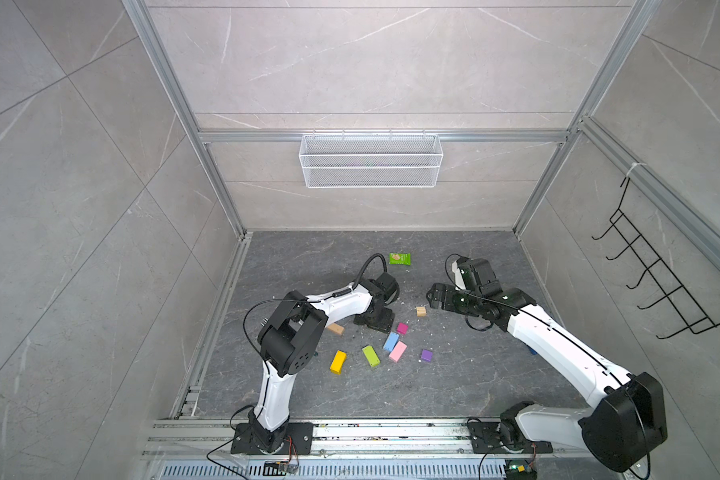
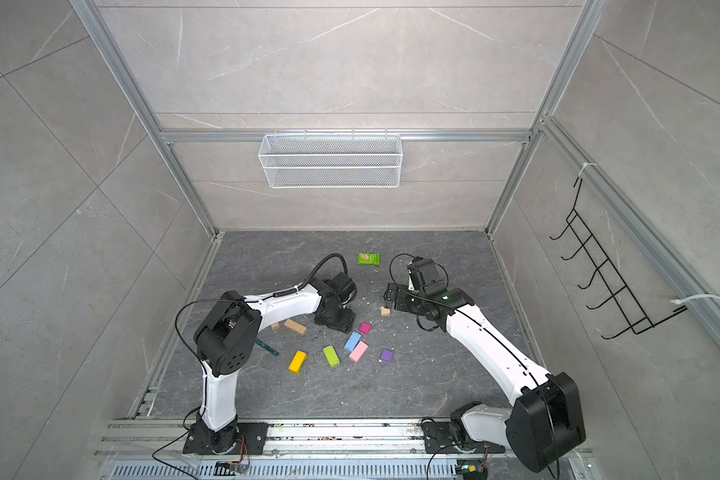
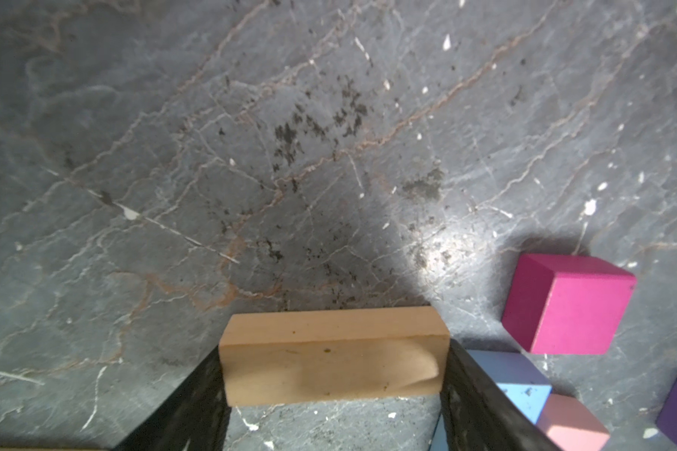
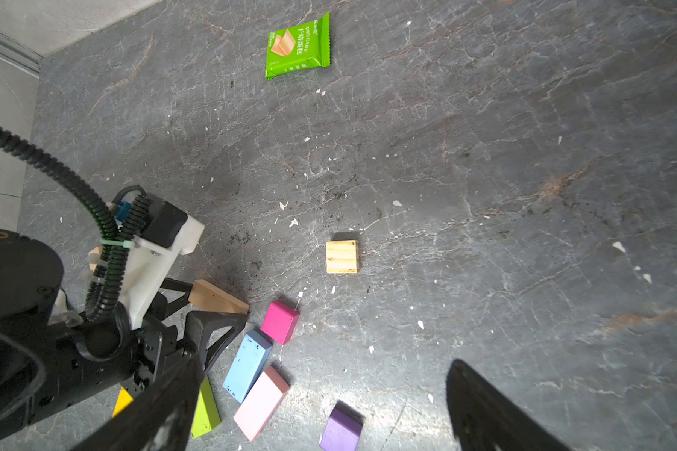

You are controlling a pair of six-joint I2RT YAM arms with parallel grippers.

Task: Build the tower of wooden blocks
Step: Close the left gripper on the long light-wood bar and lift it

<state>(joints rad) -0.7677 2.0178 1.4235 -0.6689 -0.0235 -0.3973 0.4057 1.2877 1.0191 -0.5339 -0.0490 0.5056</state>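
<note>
Dark grey veined stone forms the work surface [image 1: 454, 386], enclosed by pale tiled walls and an aluminium frame from which a white mesh basket [image 1: 371, 160] is hung. The wood blocks are found scattered singly near the middle of the surface, each lying on the stone with none stacked. A yellow bar [image 1: 338, 361] and a lime bar [image 1: 371, 356] are placed towards the left. A light blue bar [image 1: 390, 341] and a pink bar [image 1: 398, 351] are laid side by side and touching, with a magenta block [image 1: 402, 328] just beside the blue bar's far end. A purple cube [image 1: 427, 355] is set apart to the right. The left gripper [image 3: 334, 347] is lowered close to the magenta block, and its jaws are pressed against the two ends of a tan bar [image 3: 333, 363], which is gripped crosswise between them. The right gripper [image 4: 325, 363] is spread wide with nothing between its fingers, and a small tan cube [image 4: 342, 256] is seen on the stone near it. A second tan bar [image 2: 295, 327] is partly hidden by the left arm, and a green snack packet [image 4: 298, 47] lies well apart towards the back wall.
</note>
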